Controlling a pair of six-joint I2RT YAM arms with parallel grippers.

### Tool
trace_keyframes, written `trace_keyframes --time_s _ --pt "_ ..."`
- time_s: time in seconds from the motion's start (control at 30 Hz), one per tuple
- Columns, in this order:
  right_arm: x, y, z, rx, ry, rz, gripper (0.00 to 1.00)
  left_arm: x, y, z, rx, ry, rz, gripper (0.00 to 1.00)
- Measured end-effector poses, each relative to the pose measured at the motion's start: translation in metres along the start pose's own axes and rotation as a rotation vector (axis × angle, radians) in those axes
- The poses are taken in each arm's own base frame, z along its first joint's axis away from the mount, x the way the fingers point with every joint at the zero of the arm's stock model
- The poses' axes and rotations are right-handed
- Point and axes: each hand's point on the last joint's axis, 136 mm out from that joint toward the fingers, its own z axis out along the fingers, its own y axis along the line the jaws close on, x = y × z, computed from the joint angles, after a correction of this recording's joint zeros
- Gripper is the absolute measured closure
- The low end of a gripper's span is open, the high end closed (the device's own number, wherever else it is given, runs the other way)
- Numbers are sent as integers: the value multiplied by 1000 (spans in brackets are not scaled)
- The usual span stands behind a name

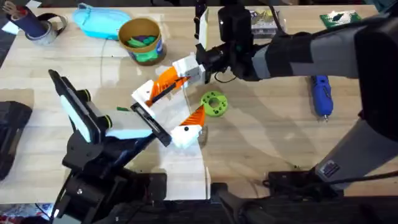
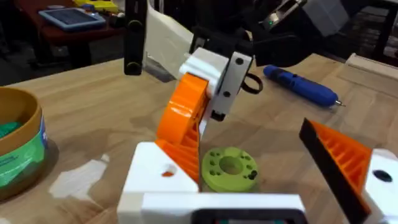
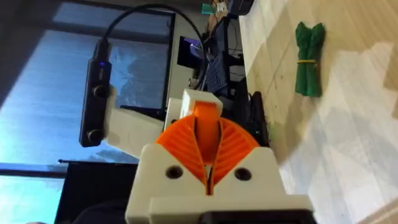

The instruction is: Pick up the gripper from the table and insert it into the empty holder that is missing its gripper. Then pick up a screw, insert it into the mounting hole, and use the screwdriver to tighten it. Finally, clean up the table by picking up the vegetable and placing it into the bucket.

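My right gripper (image 1: 166,81) reaches in from the right and is shut on the orange wedge of the gripper (image 1: 144,93). Its white base (image 2: 155,180) sits at the empty end of the holder (image 2: 211,202), the white bracket on a black bar (image 1: 152,124) at the tip of my left arm. At the bar's other end stands a fitted orange finger (image 2: 345,158), so my left gripper (image 1: 173,104) is wide open. The blue screwdriver (image 1: 321,96) lies to the right. The green vegetable (image 3: 309,59) lies on the table near my left arm. The yellow bucket (image 1: 141,38) stands at the back. The screw stands in the lime-green ring.
A lime-green ring (image 1: 214,104) lies on the table just beyond the black bar. A light-blue bag (image 1: 99,22) sits left of the bucket, with a tape roll (image 1: 46,31) at the far left. A green circuit board (image 1: 339,18) lies at the back right.
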Motion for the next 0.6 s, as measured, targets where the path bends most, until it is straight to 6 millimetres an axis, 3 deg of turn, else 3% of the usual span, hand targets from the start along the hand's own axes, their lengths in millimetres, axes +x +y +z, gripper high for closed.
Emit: trace_keyframes --time_s 0.3,0.4,0.6 --pt "0 0 0 0 0 -3 992 0 1 0 -3 -1 -2 9" --pt "1 1 1 -3 6 2 892 0 0 0 -1 0 -1 9" --pt "7 5 8 -16 37 -4 807 0 -5 0 30 1 2 9"
